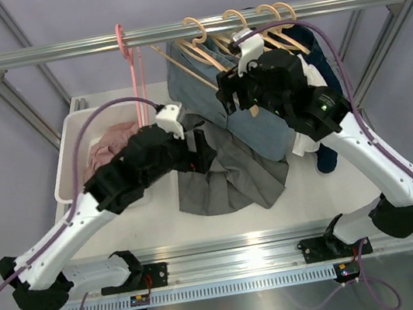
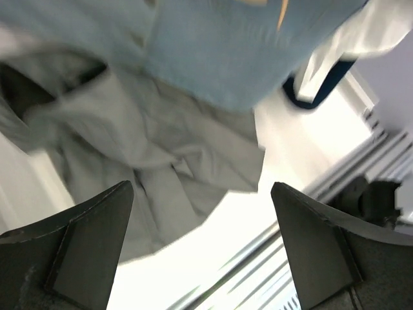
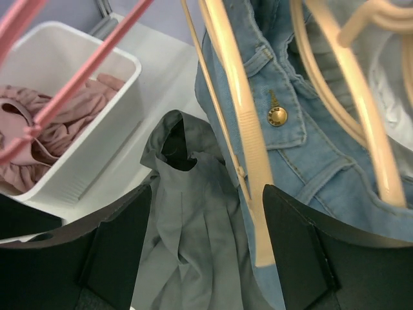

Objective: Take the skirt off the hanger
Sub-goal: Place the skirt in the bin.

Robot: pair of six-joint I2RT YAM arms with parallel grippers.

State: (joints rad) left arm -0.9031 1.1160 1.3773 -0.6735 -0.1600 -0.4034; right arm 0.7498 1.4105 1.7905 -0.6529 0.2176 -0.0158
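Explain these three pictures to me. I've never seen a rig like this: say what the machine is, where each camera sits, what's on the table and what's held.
These are two robot arms bolted at the table's near edge, each ending in a two-finger gripper. The wide picture looks down from above and behind them. The other two come from a camera on each wrist, so the dark wedges at the bottom are that arm's own fingers. On the table lie a crumpled grey garment and a white bin holding pink cloth. Above, a metal rail carries a pink hanger and several beige hangers, with a denim garment hanging among them. The left gripper hovers open over the grey garment. The right gripper is open up by the beige hangers and the denim. Neither holds anything.
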